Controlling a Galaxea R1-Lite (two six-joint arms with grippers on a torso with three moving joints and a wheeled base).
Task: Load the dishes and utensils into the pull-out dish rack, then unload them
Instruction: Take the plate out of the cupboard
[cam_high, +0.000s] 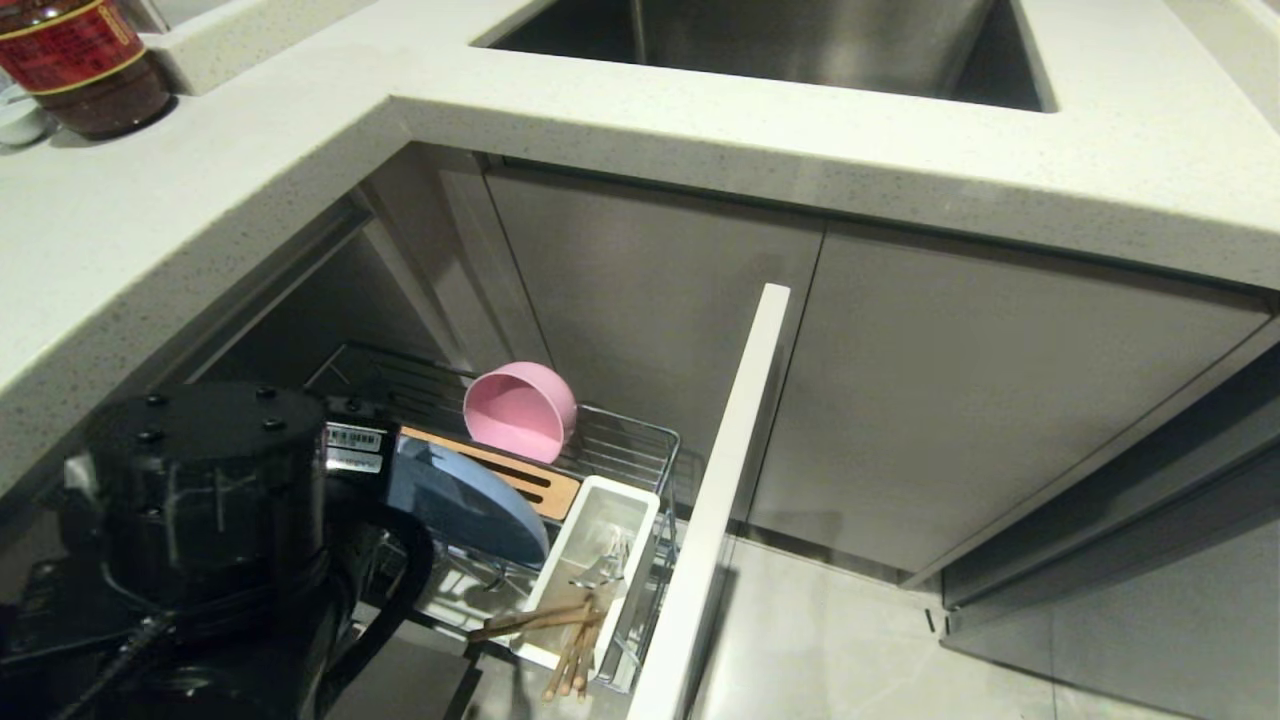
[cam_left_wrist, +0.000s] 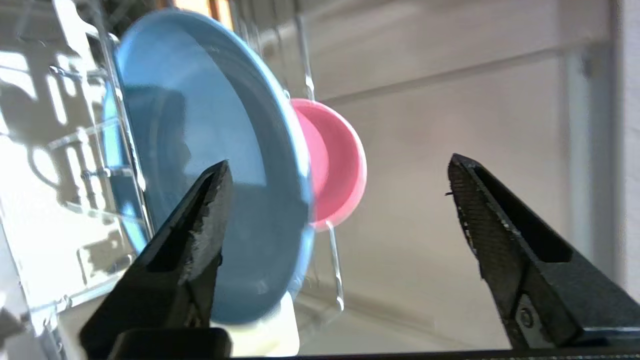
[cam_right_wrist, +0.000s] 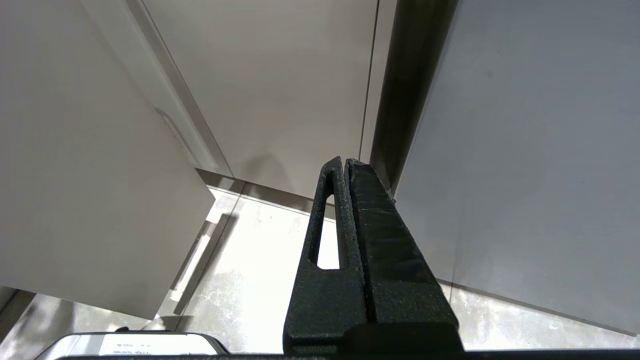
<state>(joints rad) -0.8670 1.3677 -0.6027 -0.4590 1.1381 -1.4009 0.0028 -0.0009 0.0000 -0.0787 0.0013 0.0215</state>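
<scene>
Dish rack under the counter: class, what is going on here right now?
The pull-out dish rack is loaded: the blue plate stands on edge between the pegs, the pink bowl lies tipped on its side behind it, and the chopsticks lean in the white utensil cup. The left tool is open beside the plate, holding nothing. The right tool is shut, away from the rack.

Left claw (cam_left_wrist: 340, 175) spread wide, nothing between its fingers, right claw (cam_right_wrist: 345, 162) pressed together, empty
</scene>
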